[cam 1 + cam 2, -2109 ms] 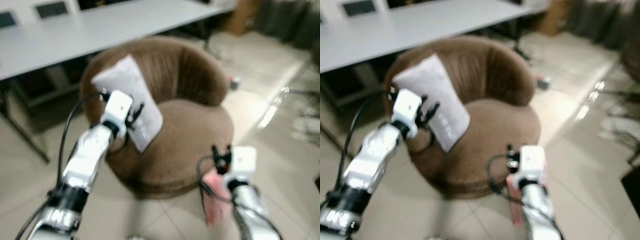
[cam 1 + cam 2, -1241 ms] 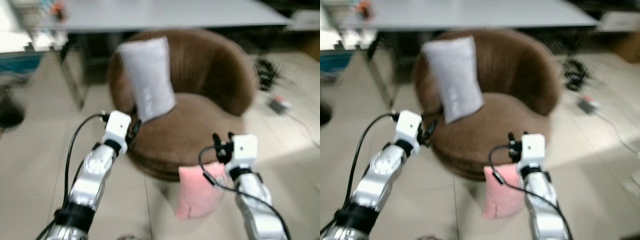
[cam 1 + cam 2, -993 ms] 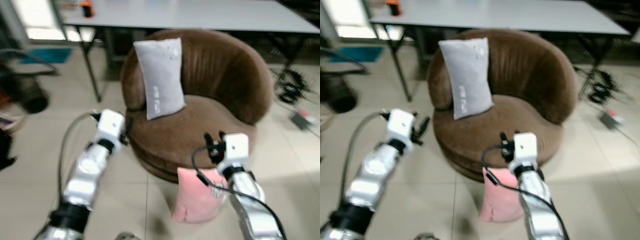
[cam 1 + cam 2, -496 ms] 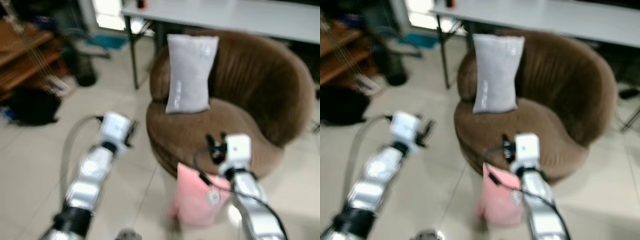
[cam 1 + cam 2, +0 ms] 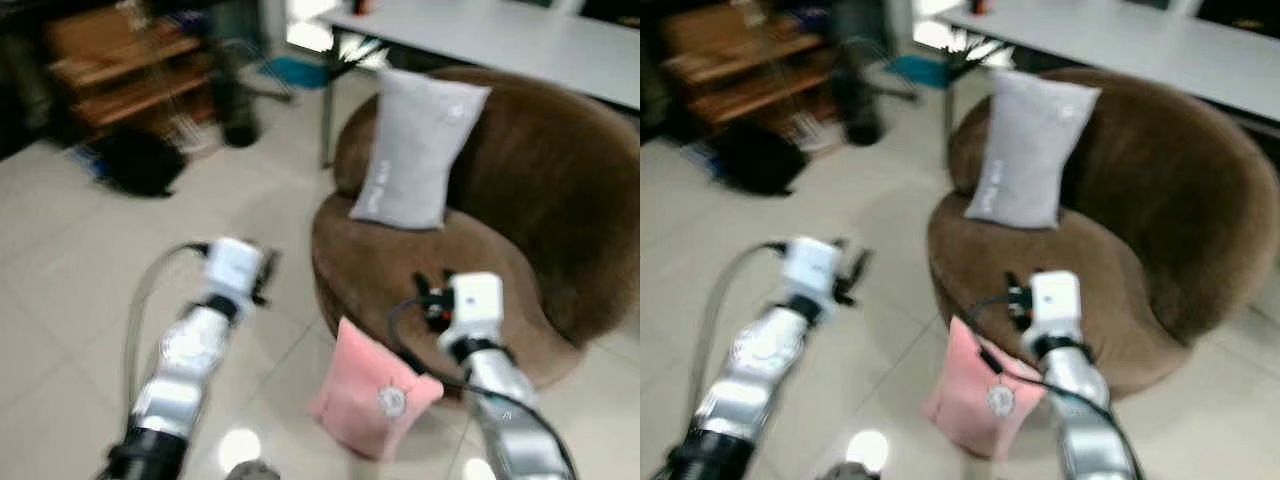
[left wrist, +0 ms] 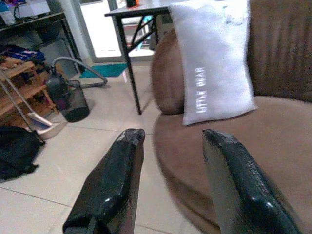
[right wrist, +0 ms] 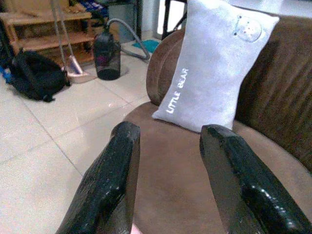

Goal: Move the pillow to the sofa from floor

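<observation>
**Grey cushion is on the sofa; pink one waits on the floor**

Over the last two seconds the left hand (image 5: 262, 278) has let go of the pale grey rectangular pillow printed "LITTLE BEAR" (image 5: 418, 149) and drawn away from it. That pillow now leans upright against the backrest of the round brown velvet sofa (image 5: 540, 190), up and ahead of both hands and touching neither. The whole picture has also swung, so the robot has turned or stepped; the wooden shelving (image 5: 120, 60) and a dark bag on the floor (image 5: 140, 160) have come into sight off to the left hand's outer side.

Both hands are empty. In the left wrist view the left hand's two black fingers (image 6: 109, 190) stand well apart with only tiled floor and sofa edge between them. The right hand (image 5: 1015, 295) is likewise spread wide, its fingers (image 7: 105, 187) framing the seat cushion, and it hovers over the front of the seat.

A soft pink square pillow with a small round badge (image 5: 375, 395) stands on the pale tiled floor (image 5: 80, 260), leaning at the sofa's base, just below and slightly inward of the right hand.

One pillow looks delivered. The pink one is the job that remains, I judge, and the right hand is nearer; it would have to drop below the seat edge to reach it.
</observation>
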